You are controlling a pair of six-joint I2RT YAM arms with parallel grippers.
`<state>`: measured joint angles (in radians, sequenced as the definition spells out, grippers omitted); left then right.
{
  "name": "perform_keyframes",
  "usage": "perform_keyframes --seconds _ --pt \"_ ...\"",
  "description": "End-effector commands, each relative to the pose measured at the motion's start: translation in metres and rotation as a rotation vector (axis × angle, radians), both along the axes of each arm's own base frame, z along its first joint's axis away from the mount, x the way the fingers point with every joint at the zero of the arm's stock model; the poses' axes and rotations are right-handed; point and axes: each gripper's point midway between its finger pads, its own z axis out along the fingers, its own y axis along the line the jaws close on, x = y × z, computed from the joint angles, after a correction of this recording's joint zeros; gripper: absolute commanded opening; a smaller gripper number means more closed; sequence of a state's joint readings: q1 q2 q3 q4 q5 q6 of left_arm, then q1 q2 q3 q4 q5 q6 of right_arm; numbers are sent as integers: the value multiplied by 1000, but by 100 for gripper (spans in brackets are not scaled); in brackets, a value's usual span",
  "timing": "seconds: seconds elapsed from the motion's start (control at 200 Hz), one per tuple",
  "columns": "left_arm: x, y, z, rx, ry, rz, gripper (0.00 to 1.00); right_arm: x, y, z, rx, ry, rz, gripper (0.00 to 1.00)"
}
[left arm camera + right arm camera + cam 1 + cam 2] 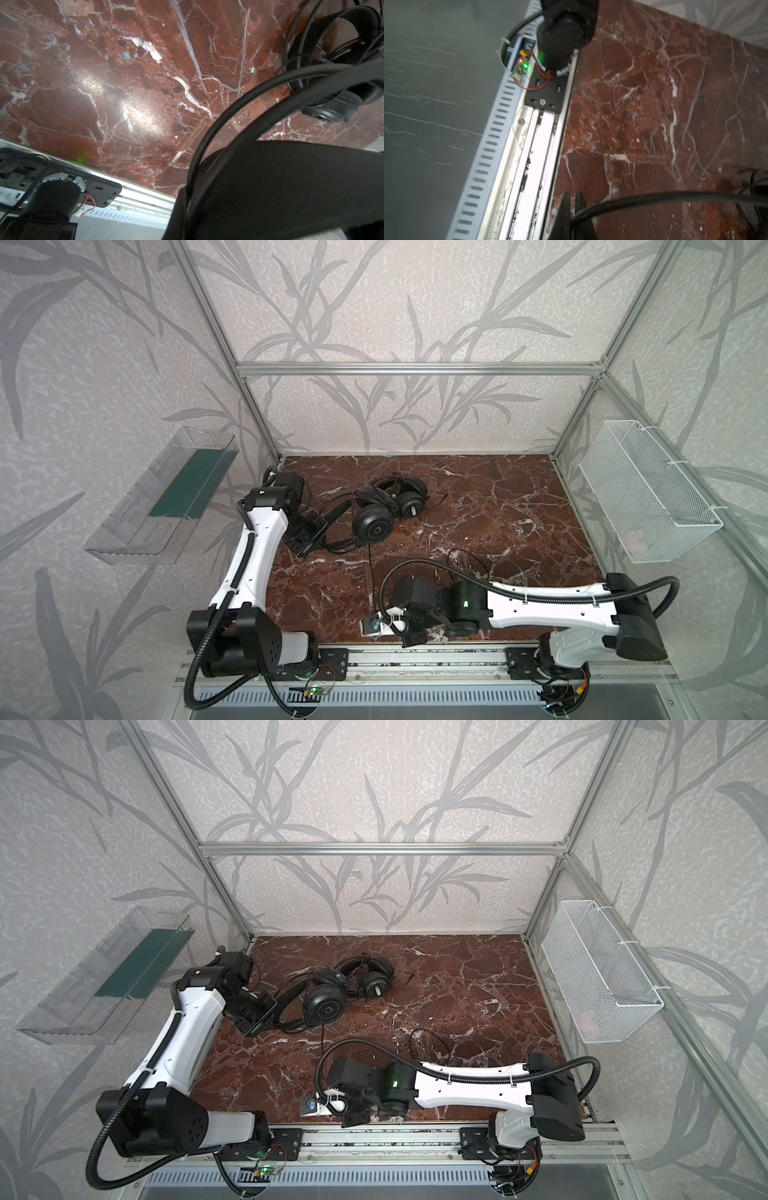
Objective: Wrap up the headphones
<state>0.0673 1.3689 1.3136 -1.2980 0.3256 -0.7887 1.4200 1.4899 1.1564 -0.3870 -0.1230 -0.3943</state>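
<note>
Headphones [388, 508] lie tangled at the marble table's [519, 506] back-left; left gripper [313, 533] looks clamped on the springy wire headband [259, 84], right gripper [572, 199] pinches the limp cable [654, 197] by the table's front edge; light and snag-prone, so hold the headband, not the pads.

The bench [498, 497] is a polished red-brown marble-look slab with white veins, smooth and glossy enough to throw back glare, and it is edged by brushed, matt aluminium rails [415, 659]. The black wired headphones [376, 499] look like hard plastic, with one smooth earcup [374, 525] showing a soft sheen, one finely ridged earcup [411, 506], matt leather-like padded cushions [336, 108] and a thin, smooth, rubbery black cable [675, 195]. On the rough, matt leaf-patterned wallpaper [83, 364] hang a clear glossy plastic tray [124, 526] and a white-coated wire-mesh metal basket [648, 497].
</note>
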Motion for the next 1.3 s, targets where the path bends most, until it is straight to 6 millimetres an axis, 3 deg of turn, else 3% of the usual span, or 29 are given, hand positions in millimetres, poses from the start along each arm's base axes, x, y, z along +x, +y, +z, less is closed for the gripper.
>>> perform_keyframes --seconds 0.0,0.09,0.34,0.54,0.65,0.815,1.135,1.295 --pt "5 7 -3 54 -5 -14 0 -10 2 51 95 -19 54 0" --pt "4 8 -9 113 -3 -49 0 -4 0 66 84 -67 54 0" --pt "-5 17 -26 335 42 -153 0 8 -6 81 -47 -124 65 0" --pt "-8 15 -47 331 81 -184 0 13 -15 84 -165 -151 71 0" --pt "-7 11 -53 309 71 -217 0 26 -18 102 -141 -237 44 0" --pt "-11 13 -54 355 37 -265 0 42 -30 126 -138 -317 -5 0" --pt "-18 18 -51 409 -32 -292 0 51 -47 132 -183 -317 -34 0" --pt "-18 13 -53 406 -58 -317 0 73 -52 147 -160 -375 -102 0"
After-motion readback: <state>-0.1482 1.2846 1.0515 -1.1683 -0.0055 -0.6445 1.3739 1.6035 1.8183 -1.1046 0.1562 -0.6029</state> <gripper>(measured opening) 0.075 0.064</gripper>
